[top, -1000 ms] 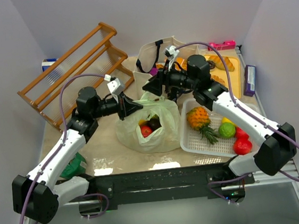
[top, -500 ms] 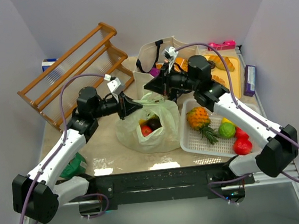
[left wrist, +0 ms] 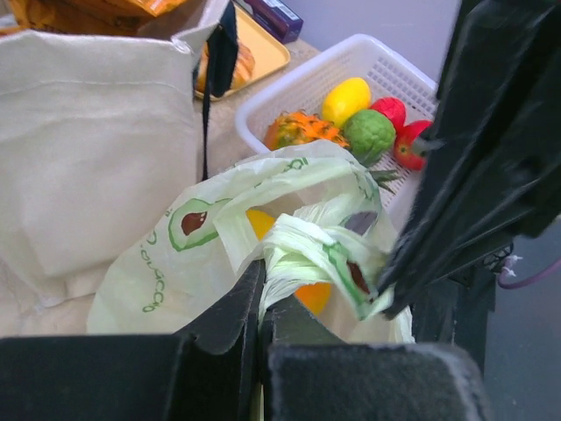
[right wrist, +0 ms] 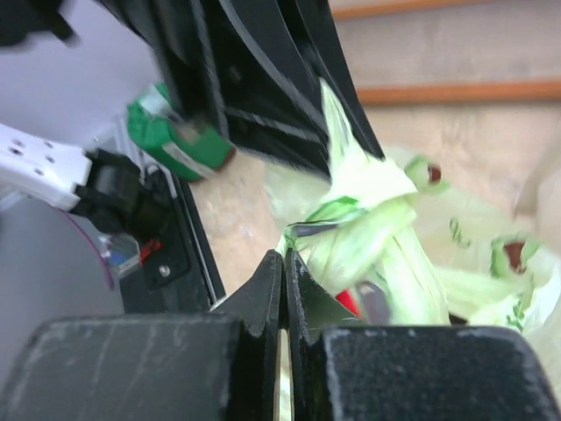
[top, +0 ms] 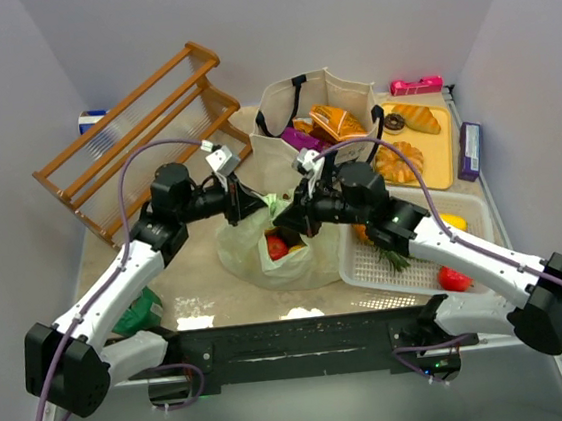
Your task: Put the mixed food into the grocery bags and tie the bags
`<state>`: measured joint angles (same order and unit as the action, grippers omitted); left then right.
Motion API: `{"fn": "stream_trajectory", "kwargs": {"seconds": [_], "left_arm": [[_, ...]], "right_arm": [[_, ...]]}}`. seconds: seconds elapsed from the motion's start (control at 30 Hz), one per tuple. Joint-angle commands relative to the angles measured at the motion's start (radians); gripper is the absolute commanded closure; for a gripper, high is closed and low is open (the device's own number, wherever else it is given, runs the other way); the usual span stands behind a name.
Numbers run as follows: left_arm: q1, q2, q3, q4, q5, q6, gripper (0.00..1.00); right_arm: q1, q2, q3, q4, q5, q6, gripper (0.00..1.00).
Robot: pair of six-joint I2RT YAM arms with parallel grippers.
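**A:** Entry one, the left tool (left wrist: 261,274). What do we log?

**B:** Fingers together, clamped on a bunched loop handle (left wrist: 302,250) of the pale green bag (top: 237,253). Entry two, the right tool (right wrist: 283,260): also closed, nipping a strand of the same green plastic. We place both tools just above the bag's mouth, almost touching each other. The bag sits mid-tabletop (top: 192,272).

**A:** Hazards from here?

**B:** We judge three.
- The film is thin, so a hard pull between the tools could tear it or slide it out of the fingers.
- The tools are crowded, so crossing the handles for a knot risks one striking the other.
- We see no knot yet, so a sideways tug could tip the bag and spill the fruit.

**A:** Containers and contents?

**B:**
- **Green bag:** a red fruit (top: 277,246) and something yellow-orange. Beyond that we cannot tell.
- **Canvas tote** (top: 285,104)**:** upright behind the bag, holding an orange packet (top: 337,121) and a purple packet (top: 300,136). Its black straps hang loose.
- **White basket** (top: 368,270)**:** just right of the bag, holding a pineapple (left wrist: 298,129), a yellow fruit (left wrist: 346,99), a green fruit (left wrist: 368,134) and red pieces.
- **Yellow tray** (top: 441,153)**:** far right, holding pastries and bread. We do not count these as ours to pack.

**A:** Stage?

**B:** We reckon it is the tying of the green bag. The tote is yet to be tied.
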<state>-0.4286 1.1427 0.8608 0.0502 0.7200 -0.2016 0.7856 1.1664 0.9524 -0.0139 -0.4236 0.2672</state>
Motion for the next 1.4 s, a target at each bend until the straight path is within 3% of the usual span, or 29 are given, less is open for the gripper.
{"fn": "stream_trajectory", "kwargs": {"seconds": [0.0,0.27,0.47,0.57,0.67,1.07,1.3,1.37], "left_arm": [[0.014,0.0,-0.005,0.048,-0.054,-0.038,1.0],[0.014,-0.012,-0.039,0.077,0.013,-0.084,1.0],[0.014,-0.024,-0.071,0.068,0.084,-0.101,1.0],[0.013,-0.021,-0.082,0.066,0.113,-0.105,0.93],[0.014,-0.017,-0.085,0.077,0.137,-0.113,0.8],[0.013,0.025,-0.082,0.114,0.214,-0.145,0.58],[0.008,0.069,-0.057,0.119,0.213,-0.15,0.55],[-0.002,0.077,-0.049,0.103,0.208,-0.136,0.59]], "right_arm": [[0.053,0.009,-0.093,0.049,0.063,0.07,1.0],[0.064,0.056,-0.156,0.092,0.229,0.032,1.0],[0.064,0.03,-0.185,0.133,0.22,-0.006,1.0],[0.064,0.018,-0.191,0.149,0.198,-0.019,1.0],[0.064,0.01,-0.195,0.157,0.181,-0.028,1.0],[0.066,0.007,-0.19,0.16,0.16,-0.054,1.0],[0.069,0.016,-0.182,0.141,0.149,-0.074,1.0],[0.072,0.013,-0.182,0.137,0.149,-0.08,1.0]]}}
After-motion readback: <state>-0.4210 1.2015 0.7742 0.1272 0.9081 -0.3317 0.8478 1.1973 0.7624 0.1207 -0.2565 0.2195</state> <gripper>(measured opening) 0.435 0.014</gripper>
